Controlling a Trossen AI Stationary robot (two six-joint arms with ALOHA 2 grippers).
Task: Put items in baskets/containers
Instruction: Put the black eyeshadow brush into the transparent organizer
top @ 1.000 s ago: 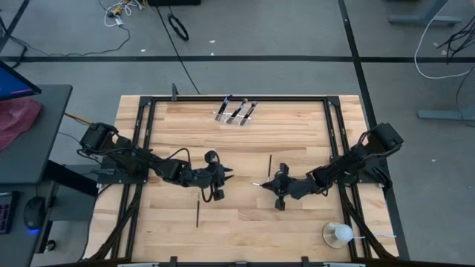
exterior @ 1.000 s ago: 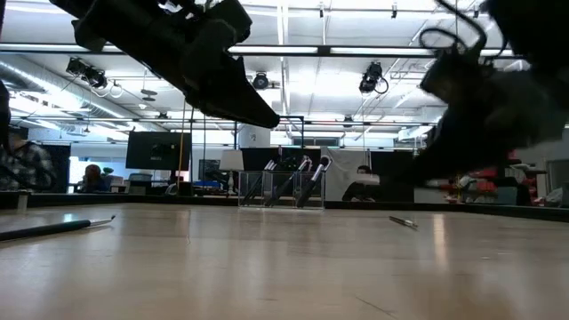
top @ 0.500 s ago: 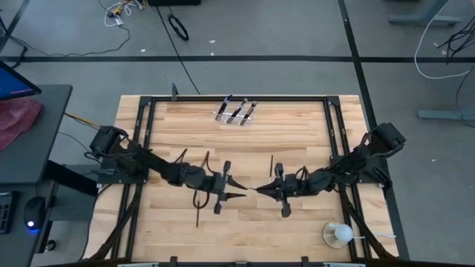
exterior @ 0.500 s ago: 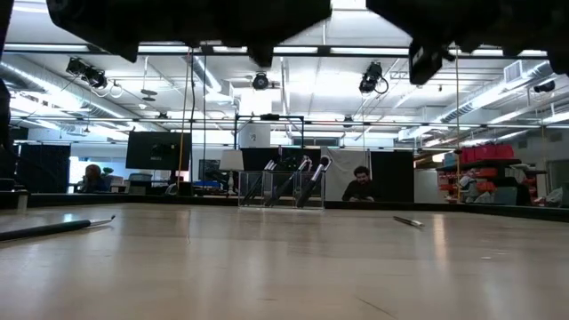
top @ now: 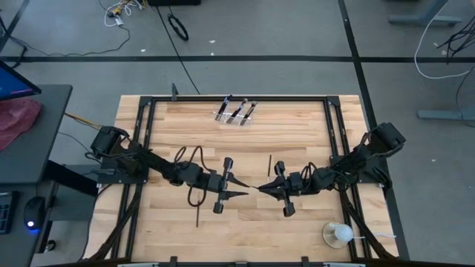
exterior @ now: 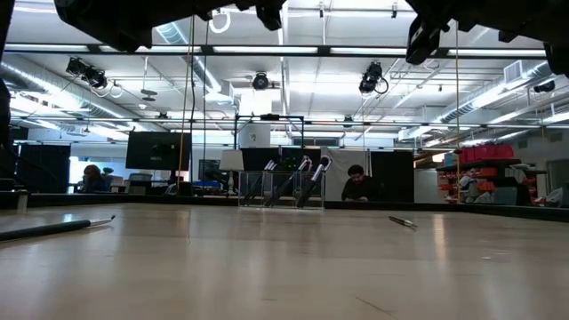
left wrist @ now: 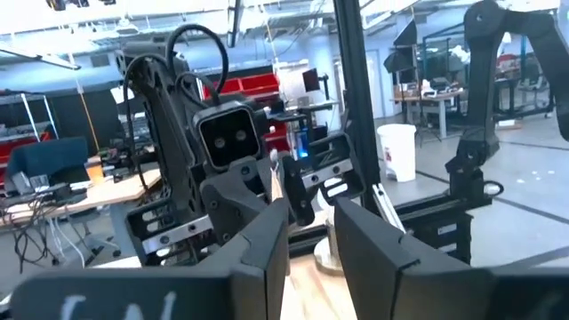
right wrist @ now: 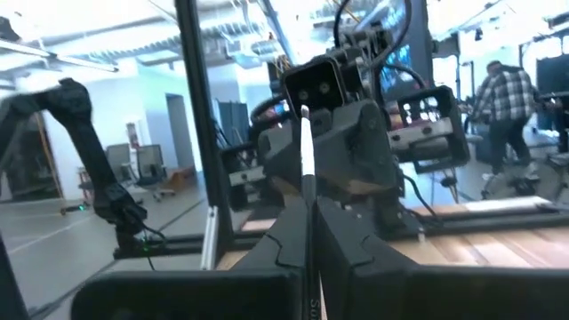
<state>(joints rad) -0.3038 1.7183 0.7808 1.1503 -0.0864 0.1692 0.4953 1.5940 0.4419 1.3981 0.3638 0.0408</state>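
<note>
Room: grey concrete floor [top: 297, 30] crossed by dark tape lines [top: 223, 58]; loose black and white cables [top: 177, 28] lie on it. Light wooden plank tabletop [top: 297, 126] sits in a black metal frame [top: 145, 119]. A grey side desk [top: 30, 133] stands beside it. Bright ceiling strip lights [exterior: 302, 89] hang overhead. A dark monitor [exterior: 157, 149] and red shelving [exterior: 484, 156] stand far back. A seated person [exterior: 359, 185] is visible beyond the table.

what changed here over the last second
Both arms swung inward over the table's middle: the left gripper and right gripper now face tip to tip, the right still clamping a brush. The holder and loose brushes stayed put.
</note>
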